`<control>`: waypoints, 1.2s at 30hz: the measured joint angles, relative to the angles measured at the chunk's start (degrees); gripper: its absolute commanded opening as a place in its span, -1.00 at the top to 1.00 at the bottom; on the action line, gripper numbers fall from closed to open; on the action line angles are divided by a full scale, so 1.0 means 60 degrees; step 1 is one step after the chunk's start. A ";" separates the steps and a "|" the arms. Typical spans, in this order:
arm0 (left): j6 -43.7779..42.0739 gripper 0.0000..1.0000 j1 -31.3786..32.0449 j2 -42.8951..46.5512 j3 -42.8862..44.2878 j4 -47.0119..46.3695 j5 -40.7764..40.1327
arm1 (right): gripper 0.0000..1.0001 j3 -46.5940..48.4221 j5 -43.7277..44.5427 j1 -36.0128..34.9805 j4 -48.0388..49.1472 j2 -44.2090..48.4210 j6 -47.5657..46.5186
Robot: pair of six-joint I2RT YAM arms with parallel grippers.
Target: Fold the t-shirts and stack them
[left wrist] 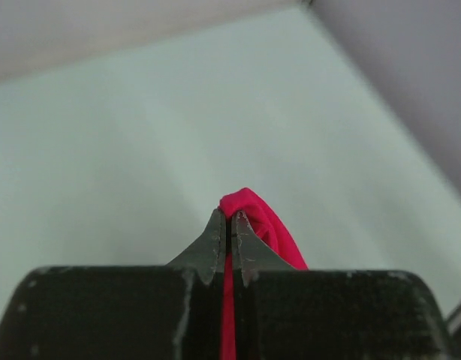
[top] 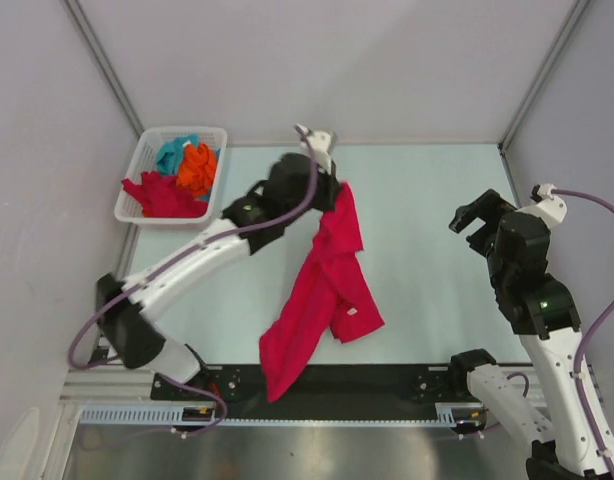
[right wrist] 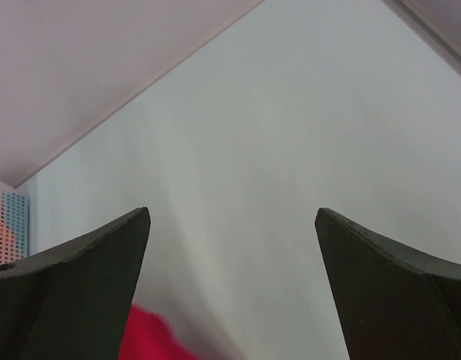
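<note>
**Top view.**
- We list one crimson t-shirt (top: pixel 327 280), pinched at its upper edge by the left jaws above the middle of the worktop (top: pixel 437 300).
- The cloth trails toward the near edge, where its lowest part lies over the black rail (top: pixel 407 380). A small white label (top: pixel 353 312) shows on one fold.
- At the far left corner stands a white lattice basket (top: pixel 133 172). It holds a teal shirt (top: pixel 172 155), an orange shirt (top: pixel 197 168) and a second crimson shirt (top: pixel 165 195) draped over its near rim.
- The right arm (top: pixel 532 290) stands at the right side, well apart from the held shirt. Its jaws are spread wide and empty.

**Left wrist view.**
- The jaws are together, clamped on a ridge of the crimson t-shirt (left wrist: pixel 264 225). Bare worktop lies beyond.

**Right wrist view.**
- The jaws are apart with nothing between them.
- A patch of crimson cloth (right wrist: pixel 144 334) shows at the bottom, and a sliver of the basket (right wrist: pixel 4 225) at the left edge.

**Step in hand.** We judge that the shirt is being carried out for spreading. No fold is made and no stack is begun.

**Next move.** It calls for lowering the shirt flat, with the right jaws taking a second corner to draw it smooth.

**Surface and room.** The worktop is pale green and matte. Plain grey panels close it in on three sides, with metal posts at the far corners.
</note>
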State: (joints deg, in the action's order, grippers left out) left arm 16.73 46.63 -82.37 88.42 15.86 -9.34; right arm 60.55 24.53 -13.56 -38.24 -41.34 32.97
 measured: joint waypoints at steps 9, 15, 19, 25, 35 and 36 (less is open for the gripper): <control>-0.0291 1.00 -0.0149 -0.4466 0.0936 0.0455 -0.1144 | -1.00 -0.0186 -0.0317 0.0015 -0.0517 -0.0055 -0.0025; -0.0885 1.00 -0.0623 -0.7118 0.7512 0.1443 -0.1253 | -1.00 -0.0368 -0.0426 0.0015 -0.0543 -0.0036 0.0055; -0.0841 1.00 -0.0838 -0.6135 0.6298 0.0623 -0.1191 | -1.00 -0.0463 -0.0437 0.0025 -0.0495 -0.0011 0.0157; -0.0204 1.00 -0.0678 -0.4951 0.1275 -0.0736 -0.0984 | -0.99 -0.0892 -0.0659 0.0033 -0.0284 -0.0113 0.0193; 0.1231 1.00 -0.0295 -0.4095 -0.2758 -0.0769 -0.0299 | -0.99 -0.1126 -0.0790 0.0033 -0.0076 -0.0251 0.0189; 0.1315 0.99 -0.0270 -0.3636 -0.2881 -0.0772 -0.0295 | -0.99 -0.1126 -0.0823 0.0033 -0.0076 -0.0248 0.0189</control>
State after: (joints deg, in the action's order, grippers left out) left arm 24.62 45.01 -104.18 71.13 11.22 -11.11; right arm 53.80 19.59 -13.37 -38.70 -42.83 34.11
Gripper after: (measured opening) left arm 0.011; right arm 0.995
